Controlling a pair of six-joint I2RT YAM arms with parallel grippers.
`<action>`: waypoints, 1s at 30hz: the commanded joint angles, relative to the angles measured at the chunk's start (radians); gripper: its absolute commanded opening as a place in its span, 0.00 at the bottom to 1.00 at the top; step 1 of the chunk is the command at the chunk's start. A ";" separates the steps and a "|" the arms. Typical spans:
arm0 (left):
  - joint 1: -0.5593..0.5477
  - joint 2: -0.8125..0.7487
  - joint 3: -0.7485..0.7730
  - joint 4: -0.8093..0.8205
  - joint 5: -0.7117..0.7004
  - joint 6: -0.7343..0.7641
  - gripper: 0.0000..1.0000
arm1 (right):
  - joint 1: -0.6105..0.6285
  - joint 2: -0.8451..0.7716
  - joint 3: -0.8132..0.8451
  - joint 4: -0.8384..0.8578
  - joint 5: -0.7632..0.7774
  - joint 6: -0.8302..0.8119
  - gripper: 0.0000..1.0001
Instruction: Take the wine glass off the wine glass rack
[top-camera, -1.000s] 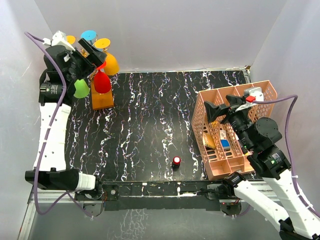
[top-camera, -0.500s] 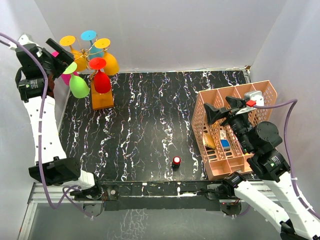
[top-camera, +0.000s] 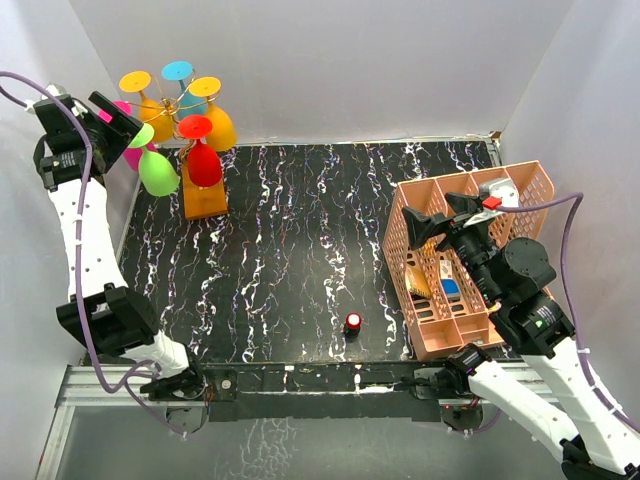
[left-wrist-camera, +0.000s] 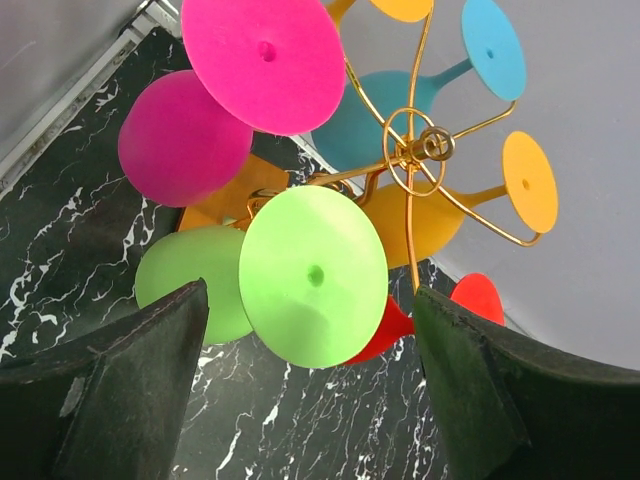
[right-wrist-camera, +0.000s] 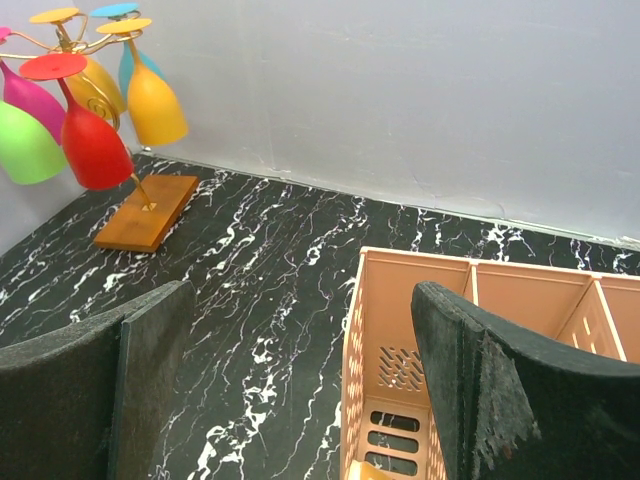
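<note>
The wine glass rack (top-camera: 186, 103) is a gold wire tree on an orange-brown block base (top-camera: 203, 197) at the back left. Several coloured glasses hang upside down from it: green (top-camera: 158, 172), red (top-camera: 204, 165), orange (top-camera: 220, 127), pink (top-camera: 131, 153). My left gripper (top-camera: 124, 124) is open, raised left of the rack, facing it. In the left wrist view the green glass's round foot (left-wrist-camera: 313, 275) shows between and beyond my fingers, gripper (left-wrist-camera: 310, 400) apart from it. My right gripper (top-camera: 444, 214) is open and empty above the basket.
A salmon-pink lattice basket (top-camera: 400, 250) stands at the right with a blue item (top-camera: 451, 288) and a yellow item (top-camera: 420, 286) inside. A small red-and-black object (top-camera: 353, 322) sits on the black marbled table near the front. White walls close the left, back and right.
My left gripper has drawn back from over the rack to the far left and has begun to close. All glasses still hang on the rack. My right arm shifted only slightly.
</note>
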 joint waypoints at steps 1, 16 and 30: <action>0.004 0.001 -0.018 0.047 -0.011 0.002 0.78 | 0.004 0.012 0.044 0.037 -0.009 -0.011 0.98; 0.004 0.025 -0.047 0.077 0.007 0.003 0.48 | 0.005 0.023 0.046 0.031 0.002 -0.010 0.98; 0.004 0.001 -0.065 0.071 -0.006 0.016 0.35 | 0.006 0.020 0.043 0.032 0.013 -0.010 0.98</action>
